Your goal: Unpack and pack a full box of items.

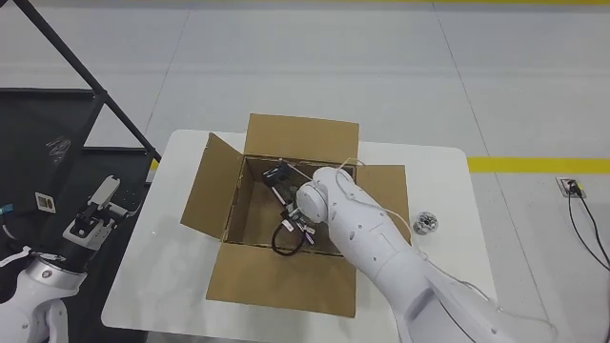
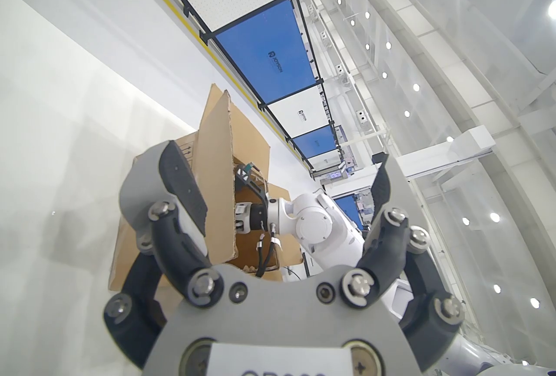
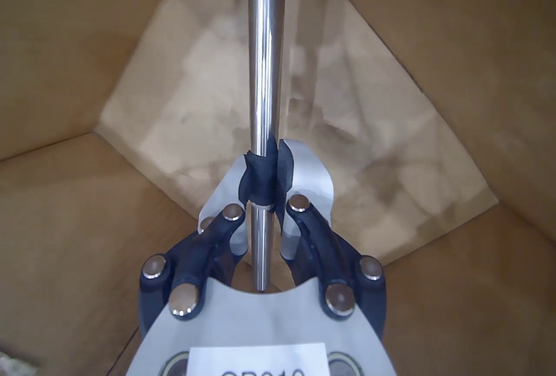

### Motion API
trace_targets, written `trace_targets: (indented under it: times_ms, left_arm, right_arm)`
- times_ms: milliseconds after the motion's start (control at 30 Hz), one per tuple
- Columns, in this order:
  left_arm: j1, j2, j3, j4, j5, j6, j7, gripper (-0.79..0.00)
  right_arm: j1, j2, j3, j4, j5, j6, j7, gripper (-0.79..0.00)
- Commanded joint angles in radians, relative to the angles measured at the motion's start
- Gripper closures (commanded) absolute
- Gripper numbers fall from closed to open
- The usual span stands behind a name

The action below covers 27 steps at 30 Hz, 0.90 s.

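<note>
An open cardboard box [image 1: 286, 276] stands on the white table [image 1: 152, 267], flaps spread outward. My right gripper [image 1: 278, 179] is down inside the box, shut on a shiny metal rod [image 3: 265, 47] that runs upright between its black pads [image 3: 256, 178]. The box floor [image 3: 304, 112] beneath it is bare cardboard. My left gripper [image 2: 282, 178] is open with nothing between its fingers, held off the table's left edge [image 1: 93, 217]. From there it looks toward the box [image 2: 217, 178] and the right arm [image 2: 312, 221].
A small silver round object [image 1: 426, 222] lies on the table right of the box. A black frame and dark netting [image 1: 57, 143] stand at the left of the table. A cable [image 1: 288, 240] loops from the right arm inside the box.
</note>
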Motion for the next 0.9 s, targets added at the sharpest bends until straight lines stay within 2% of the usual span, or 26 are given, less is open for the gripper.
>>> trace_targets:
  times_ms: [0,167,333,500,633,733,867]
  left_arm:
    - [0.0,0.0,0.0,0.0,0.0,0.0,0.0,-0.785]
    - [0.0,0.0,0.0,0.0,0.0,0.0,0.0,-0.785]
    - [0.0,0.0,0.0,0.0,0.0,0.0,0.0,-0.785]
    - [0.0,0.0,0.0,0.0,0.0,0.0,0.0,-0.785]
    - [0.0,0.0,0.0,0.0,0.0,0.0,0.0,-0.785]
    - [0.0,0.0,0.0,0.0,0.0,0.0,0.0,-0.785]
    - [0.0,0.0,0.0,0.0,0.0,0.0,0.0,-0.785]
  right_arm:
    - [-0.004,0.01,0.009,-0.039,-0.003,-0.014,0.012,0.0]
    - [-0.038,0.053,0.048,-0.202,-0.03,-0.016,0.052,0.0]
    - [-0.143,0.136,0.154,-0.502,-0.102,0.027,0.143,0.0]
    - [-0.393,0.236,0.346,-1.008,-0.241,0.067,0.281,0.0]
    - [-0.607,0.285,0.481,-1.372,-0.362,0.089,0.338,0.0]
    - [-0.726,0.305,0.557,-1.555,-0.438,0.116,0.347,0.0]
    - [-0.836,0.323,0.664,-1.717,-0.513,0.16,0.355,0.0]
